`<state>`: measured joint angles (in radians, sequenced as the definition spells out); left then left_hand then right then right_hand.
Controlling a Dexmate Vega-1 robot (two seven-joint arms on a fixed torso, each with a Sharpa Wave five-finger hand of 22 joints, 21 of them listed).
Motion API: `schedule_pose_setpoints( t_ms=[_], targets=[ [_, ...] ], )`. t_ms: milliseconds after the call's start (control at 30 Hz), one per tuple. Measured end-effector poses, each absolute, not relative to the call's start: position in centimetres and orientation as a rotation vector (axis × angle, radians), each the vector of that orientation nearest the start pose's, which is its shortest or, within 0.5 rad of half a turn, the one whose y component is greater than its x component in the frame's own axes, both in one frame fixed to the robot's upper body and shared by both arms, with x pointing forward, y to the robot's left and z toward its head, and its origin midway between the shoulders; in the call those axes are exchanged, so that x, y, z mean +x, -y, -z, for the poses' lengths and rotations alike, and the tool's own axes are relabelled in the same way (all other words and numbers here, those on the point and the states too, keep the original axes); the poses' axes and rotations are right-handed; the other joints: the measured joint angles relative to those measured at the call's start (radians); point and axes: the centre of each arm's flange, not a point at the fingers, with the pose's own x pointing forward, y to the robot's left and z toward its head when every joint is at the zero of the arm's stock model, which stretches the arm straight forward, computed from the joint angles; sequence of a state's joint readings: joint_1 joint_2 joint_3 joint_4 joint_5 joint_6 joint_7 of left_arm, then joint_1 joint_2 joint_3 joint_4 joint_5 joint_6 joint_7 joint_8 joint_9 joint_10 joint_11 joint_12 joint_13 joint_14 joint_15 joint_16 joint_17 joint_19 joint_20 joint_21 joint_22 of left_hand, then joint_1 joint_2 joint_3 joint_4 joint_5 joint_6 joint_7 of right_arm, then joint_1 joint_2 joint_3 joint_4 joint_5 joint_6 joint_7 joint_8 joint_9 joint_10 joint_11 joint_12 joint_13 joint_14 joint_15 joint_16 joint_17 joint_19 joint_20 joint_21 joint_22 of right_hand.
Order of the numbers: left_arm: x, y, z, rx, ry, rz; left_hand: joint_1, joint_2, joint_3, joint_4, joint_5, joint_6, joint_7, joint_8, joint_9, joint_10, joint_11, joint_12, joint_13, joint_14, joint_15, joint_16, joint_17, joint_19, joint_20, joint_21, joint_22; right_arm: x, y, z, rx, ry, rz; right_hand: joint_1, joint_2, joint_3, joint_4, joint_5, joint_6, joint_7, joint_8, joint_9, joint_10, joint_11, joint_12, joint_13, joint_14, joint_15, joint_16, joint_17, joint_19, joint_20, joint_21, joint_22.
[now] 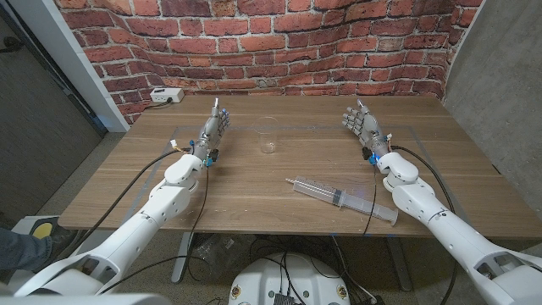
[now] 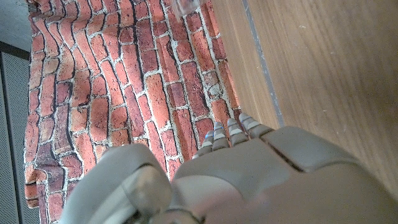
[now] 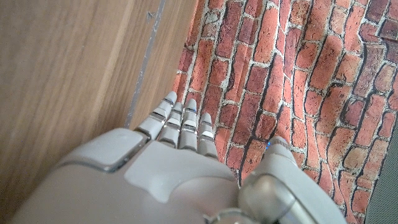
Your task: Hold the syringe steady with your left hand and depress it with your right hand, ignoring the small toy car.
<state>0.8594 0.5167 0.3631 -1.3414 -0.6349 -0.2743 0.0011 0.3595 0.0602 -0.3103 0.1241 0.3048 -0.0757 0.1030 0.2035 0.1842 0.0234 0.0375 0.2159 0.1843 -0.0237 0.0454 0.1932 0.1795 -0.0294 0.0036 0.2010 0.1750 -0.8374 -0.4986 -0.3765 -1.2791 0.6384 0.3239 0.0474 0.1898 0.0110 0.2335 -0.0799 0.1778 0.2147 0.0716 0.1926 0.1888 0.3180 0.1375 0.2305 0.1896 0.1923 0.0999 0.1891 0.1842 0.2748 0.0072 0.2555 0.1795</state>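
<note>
Well apart — syringe (image 1: pixel 340 197) near table (image 1: pixel 254 182) front edge, both hands (image 1: pixel 213 131) elsewhere.

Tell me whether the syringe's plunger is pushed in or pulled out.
Pulled out: the syringe lies flat on the table, its plunger rod extending well past the barrel.

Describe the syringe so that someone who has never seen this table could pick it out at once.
Start at the wooden table in front of the brick wall. The syringe lies on its side toward the near edge, closer to the right hand than to the left hand. Unlike the small clear cup standing upright mid-table, it is a long clear tube lying diagonally.
</note>
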Motion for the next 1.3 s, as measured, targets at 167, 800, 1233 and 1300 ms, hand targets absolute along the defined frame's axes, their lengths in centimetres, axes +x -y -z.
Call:
schedule_pose_setpoints(
  t_ms=[167, 800, 1233, 1300],
  targets=[
    [64.2, -28.9, 2.7, -0.032, 0.599, 0.185, 0.003, 0.002, 0.0, 0.0, 0.0, 0.0, 0.0, 0.0, 0.0, 0.007, 0.0, 0.0, 0.0, 0.004, -0.004, 0.0, 0.0, 0.0, 0.0, 0.0, 0.0, 65.2, 28.4, 3.1, 0.031, 0.622, -0.226, 0.0, 0.0, 0.0, 0.0, 0.0, 0.004, 0.003, 0.0, 0.0, 0.0, 0.0, 0.0, 0.0, 0.0, 0.0, 0.0, 0.0, 0.0, 0.0, 0.0, 0.0],
    [60.4, -30.6, 2.2, 0.002, 0.668, 0.152, 0.026, 0.008, 0.005, -0.004, 0.0, 0.055, -0.005, 0.011, 0.0, 0.059, 0.003, 0.012, 0.0, 0.059, -0.006, 0.008, 0.0, 0.026, -0.003, 0.007, 0.0, 63.6, 27.6, 3.1, -0.014, 0.663, -0.215, 0.004, 0.004, 0.004, -0.004, 0.0, 0.03, 0.003, 0.008, 0.0, -0.004, 0.004, 0.0, 0.0, -0.003, 0.003, 0.0, 0.0, -0.001, 0.0, -0.005, 0.005],
    [58.0, -30.7, 2.0, 0.038, 0.74, 0.198, 0.038, 0.019, 0.007, -0.016, 0.0, 0.108, -0.015, 0.023, 0.0, 0.11, 0.003, 0.021, 0.0, 0.109, -0.012, 0.018, 0.0, 0.078, 0.005, 0.022, 0.0, 61.9, 27.7, 2.8, -0.041, 0.711, -0.203, 0.004, 0.004, 0.004, -0.004, 0.0, 0.033, 0.012, 0.011, 0.0, -0.004, 0.003, 0.0, 0.004, -0.003, 0.002, 0.0, 0.0, -0.001, 0.0, -0.005, 0.005],
    [57.5, -30.6, 2.0, 0.051, 0.758, 0.209, 0.043, 0.014, 0.007, -0.016, 0.0, 0.11, -0.013, 0.023, 0.0, 0.112, 0.003, 0.021, 0.0, 0.115, -0.011, 0.018, 0.0, 0.079, 0.004, 0.022, 0.0, 61.4, 27.8, 2.9, -0.046, 0.719, -0.199, 0.004, 0.004, 0.004, -0.004, 0.0, 0.033, 0.012, 0.011, 0.0, -0.004, 0.003, 0.0, 0.004, -0.003, 0.002, 0.0, 0.0, -0.001, 0.0, -0.005, 0.005]
  ],
)
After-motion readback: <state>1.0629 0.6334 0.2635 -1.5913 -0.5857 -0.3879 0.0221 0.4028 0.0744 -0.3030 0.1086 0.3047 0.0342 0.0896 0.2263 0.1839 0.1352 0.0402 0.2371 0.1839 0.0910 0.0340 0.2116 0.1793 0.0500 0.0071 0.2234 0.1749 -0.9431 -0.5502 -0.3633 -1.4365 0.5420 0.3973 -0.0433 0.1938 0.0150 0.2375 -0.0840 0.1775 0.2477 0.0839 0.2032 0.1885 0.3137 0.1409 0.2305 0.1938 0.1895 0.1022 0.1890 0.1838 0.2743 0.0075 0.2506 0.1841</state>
